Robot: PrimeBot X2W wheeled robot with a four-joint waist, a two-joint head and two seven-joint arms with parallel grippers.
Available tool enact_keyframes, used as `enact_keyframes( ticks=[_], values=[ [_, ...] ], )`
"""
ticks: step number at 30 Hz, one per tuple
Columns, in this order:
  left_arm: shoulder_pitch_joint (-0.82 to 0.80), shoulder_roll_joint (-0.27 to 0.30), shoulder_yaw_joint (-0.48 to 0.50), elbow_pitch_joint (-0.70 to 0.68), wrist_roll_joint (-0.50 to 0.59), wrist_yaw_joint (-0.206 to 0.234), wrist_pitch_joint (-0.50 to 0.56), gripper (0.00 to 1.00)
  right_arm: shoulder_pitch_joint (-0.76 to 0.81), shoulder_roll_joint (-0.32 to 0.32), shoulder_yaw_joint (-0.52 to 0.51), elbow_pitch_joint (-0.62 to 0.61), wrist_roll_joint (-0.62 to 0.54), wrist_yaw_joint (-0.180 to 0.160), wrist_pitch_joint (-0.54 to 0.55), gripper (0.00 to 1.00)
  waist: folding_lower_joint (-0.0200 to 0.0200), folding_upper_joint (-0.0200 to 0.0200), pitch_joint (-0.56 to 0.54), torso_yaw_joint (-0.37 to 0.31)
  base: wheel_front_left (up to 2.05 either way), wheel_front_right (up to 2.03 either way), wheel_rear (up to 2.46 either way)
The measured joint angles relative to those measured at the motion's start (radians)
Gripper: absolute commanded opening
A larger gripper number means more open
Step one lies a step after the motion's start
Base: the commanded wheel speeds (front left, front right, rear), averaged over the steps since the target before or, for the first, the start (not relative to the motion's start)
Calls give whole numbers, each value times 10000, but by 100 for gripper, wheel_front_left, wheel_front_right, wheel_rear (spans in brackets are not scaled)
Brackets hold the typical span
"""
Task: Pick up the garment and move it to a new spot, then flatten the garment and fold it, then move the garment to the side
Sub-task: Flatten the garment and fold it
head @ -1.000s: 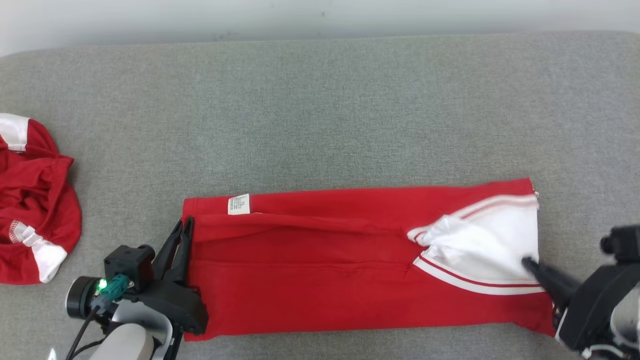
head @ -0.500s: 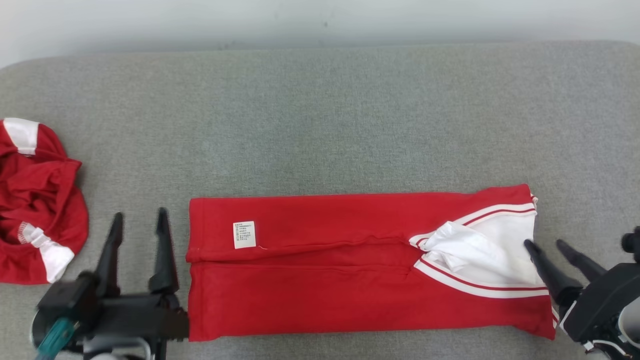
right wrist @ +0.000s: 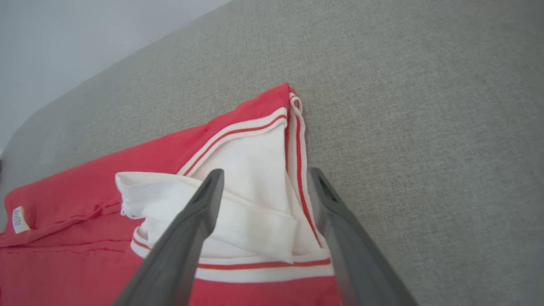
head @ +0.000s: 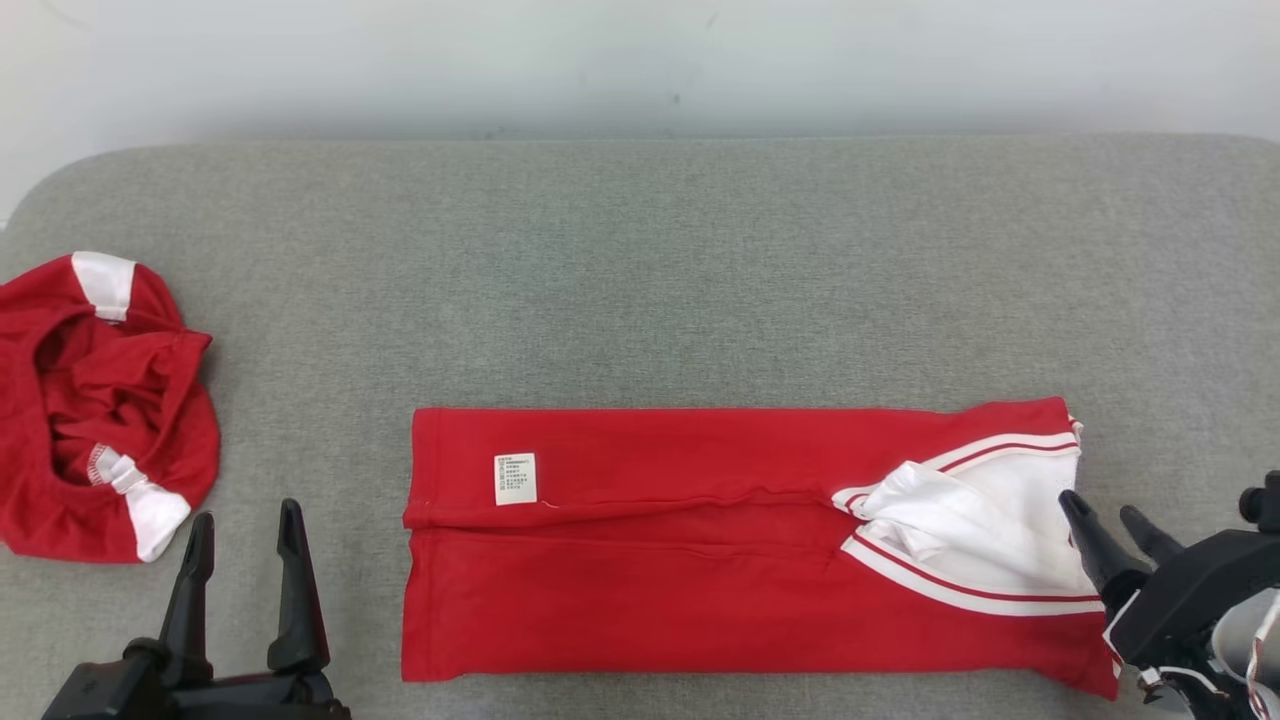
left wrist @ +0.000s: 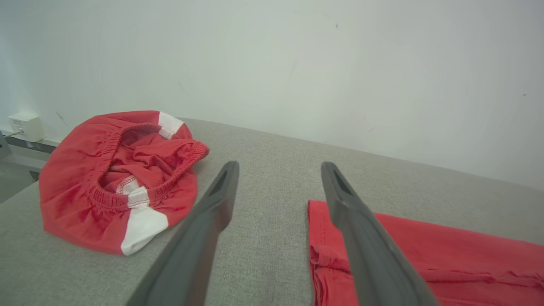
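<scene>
- Head view shows you the garment (head: 700,560), a red top folded into a long band. It lies flat on the grey cushion (head: 640,270) near the front edge, with the white collar (head: 1000,530) at the right end and the care label (head: 515,478) near the left.
- Your left gripper (head: 247,513) sits just off the band's left edge, fingers spread wide and holding nothing.
- Your right gripper (head: 1099,505) is at the collar end, also wide apart and gripping nothing. One finger overlaps the white cloth.
- Crumpled red clothing (head: 100,410) lies well apart at far left.
</scene>
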Motion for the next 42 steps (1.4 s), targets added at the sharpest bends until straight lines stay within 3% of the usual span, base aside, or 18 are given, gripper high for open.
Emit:
enact_keyframes(
  ticks=[14, 26, 27, 29, 35, 42],
  values=[
    [55, -15, -284, 107, -36, 105, 0, 100, -1046, 109, -268, 2481, -811, 0, 290, 100, 1, 0, 126, 378, 0, 0, 0],
    [-45, -17, -380, 151, -107, 173, 0, 100, -1439, -121, 378, 3183, -959, -31, 673, 100, 0, -1, 295, 498, 0, 0, 0],
    [-49, -17, -382, 151, -111, 173, 0, 100, -1447, -130, 412, 3189, -965, -31, 675, 45, 0, -1, 308, 496, 0, 0, 0],
    [-61, -17, -378, 151, -111, 173, 0, 100, -1457, -163, 462, 3198, -1057, -31, 652, 0, 1, 0, 330, 485, 0, 0, 0],
    [-80, -17, -362, 173, -79, 88, 0, 100, -1590, -88, -75, 3198, -1699, 15, 127, 0, 1, 0, 360, 379, 0, 0, 0],
    [-118, -19, -336, 153, -19, -10, 0, 100, -1680, -211, -1801, 2963, -2675, 10, -2, 0, 2, 1, 374, 177, 0, 0, 0]
  ],
)
